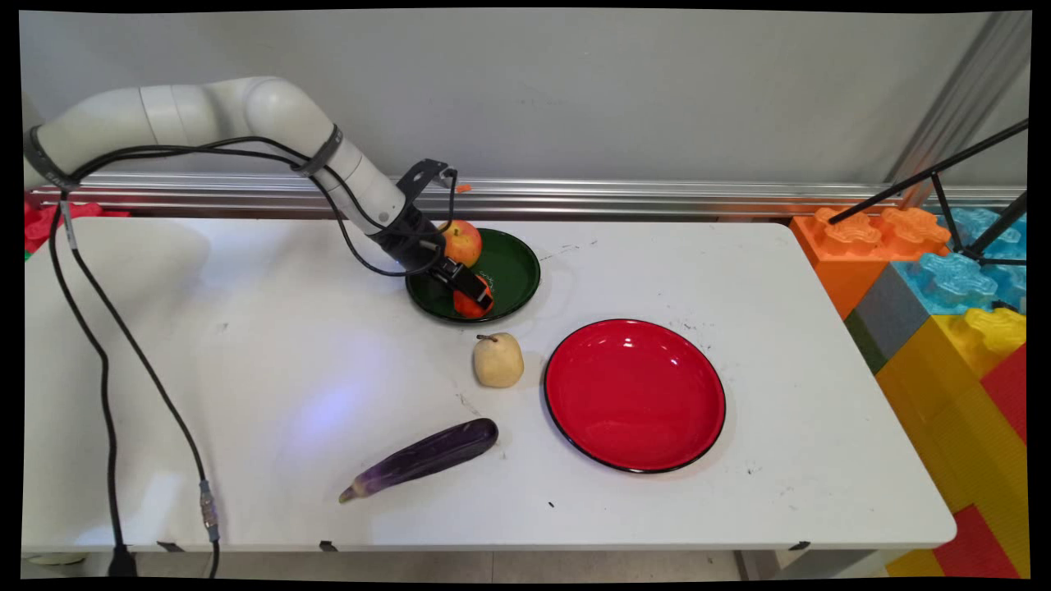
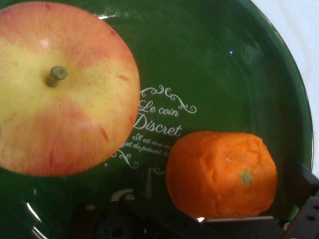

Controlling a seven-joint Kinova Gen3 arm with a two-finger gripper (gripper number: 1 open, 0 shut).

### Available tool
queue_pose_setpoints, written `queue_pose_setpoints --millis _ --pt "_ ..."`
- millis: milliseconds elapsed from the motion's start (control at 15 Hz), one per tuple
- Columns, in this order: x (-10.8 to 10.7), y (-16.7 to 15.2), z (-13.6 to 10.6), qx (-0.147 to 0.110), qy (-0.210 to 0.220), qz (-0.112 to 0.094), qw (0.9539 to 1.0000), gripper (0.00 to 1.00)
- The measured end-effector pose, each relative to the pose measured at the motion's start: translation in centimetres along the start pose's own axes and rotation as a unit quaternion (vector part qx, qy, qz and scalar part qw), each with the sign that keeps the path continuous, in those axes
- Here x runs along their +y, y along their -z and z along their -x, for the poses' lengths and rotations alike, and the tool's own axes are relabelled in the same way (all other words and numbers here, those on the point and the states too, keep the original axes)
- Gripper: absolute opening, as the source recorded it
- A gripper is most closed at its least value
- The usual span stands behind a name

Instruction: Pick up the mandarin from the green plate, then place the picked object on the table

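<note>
The white table (image 1: 739, 271) carries everything, with a stack of big orange, blue, yellow and red building blocks (image 1: 944, 328) standing off its right end. The white arm (image 1: 246, 115) reaches in from the far left and slopes down toward the far middle of the table, black cables (image 1: 107, 361) hanging from it and trailing over the near left edge.

The red plate (image 1: 634, 396) lies right of centre, nothing on it. The green plate (image 1: 513, 267) sits farther back and a little to the left, well apart from the red one; white lettering shows on its floor in the hand view. A purple eggplant (image 1: 423, 457) lies slantwise on the near side, left of the red plate. A red-and-yellow apple (image 1: 464, 241) rests on the far left part of the green plate, stem up. A pale pear (image 1: 497, 361) stands on the bare table between the two plates, just beside the red plate's left rim.

The gripper (image 1: 472, 295) is down at the near middle part of the green plate, right at a small orange (image 1: 470, 307) that rests there, near the apple but apart from it. The black fingers (image 2: 299, 184) stand either side of the orange, spread about as wide as the fruit; I cannot tell whether they actually press on it.
</note>
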Motion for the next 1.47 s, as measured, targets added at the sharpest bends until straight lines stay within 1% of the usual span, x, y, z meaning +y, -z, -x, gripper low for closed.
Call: queue_pose_setpoints --millis 67,133,600,733,933,1200,1333,1467 --pt "0.0 0.1 0.1 -0.001 -0.001 0.000 1.0000 1.00" --pt "0.1 0.2 0.2 0.000 -0.002 0.000 1.0000 0.00" --pt "0.6 0.8 0.2 0.004 -0.008 0.010 0.9999 0.00" --pt "0.8 1.0 0.1 0.008 -0.012 0.013 0.9998 0.00" --pt "1.3 1.8 -0.5 0.020 -0.024 0.016 0.9994 0.00" --pt "2.2 4.7 -2.2 0.041 -0.066 0.015 0.9968 0.00" --pt "2.5 6.8 -2.7 0.043 -0.094 0.011 0.9946 0.00" --pt "2.7 8.9 -2.6 0.038 -0.120 0.007 0.9921 0.00"
